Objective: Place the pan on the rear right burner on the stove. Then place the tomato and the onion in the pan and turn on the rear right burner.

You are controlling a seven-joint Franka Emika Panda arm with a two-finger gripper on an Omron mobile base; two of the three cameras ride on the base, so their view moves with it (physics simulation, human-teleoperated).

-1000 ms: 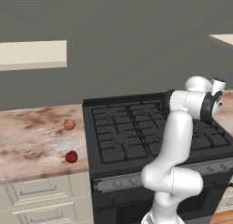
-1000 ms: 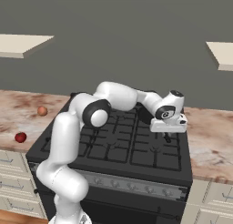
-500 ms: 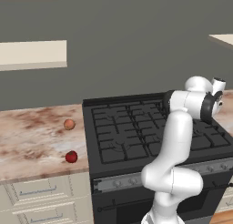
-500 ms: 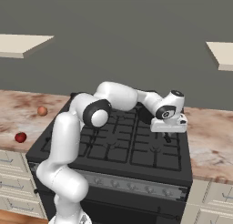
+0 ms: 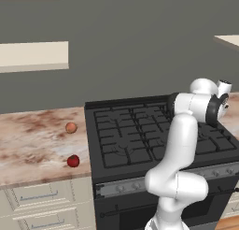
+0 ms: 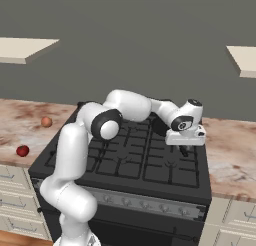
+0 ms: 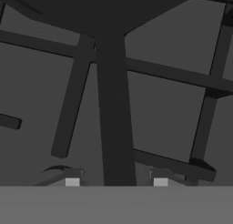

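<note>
**Pan down on the rear right burner: back off the handle cleanly**

The gripper (image 7: 116,182) hangs low over the right rear of the large black stove (image 6: 125,165). Its jaws stand part open. One tip is on either side of the straight thin black handle (image 7: 116,118) of the flat round matte-black pan (image 7: 104,9), with a gap showing on both sides, so nothing is held.

The pan's body lies just ahead of the gripper, on the black cast-iron grate of the rear right burner (image 7: 168,73). The placing looks done, and the step in hand appears to be letting go and clearing away.

To do that well, widen the jaws a little more, then lift straight up along the gripper's own axis before swinging aside. A sideways move while this low could catch the handle and spin the pan off the grate.

The handle is the pan's long axis. It runs from the pan's body straight back between the finger tips, nearly in line with the hand. Seen from the right base camera, it seems to point toward the stove's front right, though the arm hides much of it.

The small glossy red tomato (image 5: 73,161) and the small pale orange-tan onion (image 5: 71,127) lie well apart from the gripper. They sit on the marbled bench (image 5: 28,145), across the stove to the gripper's left.
</note>
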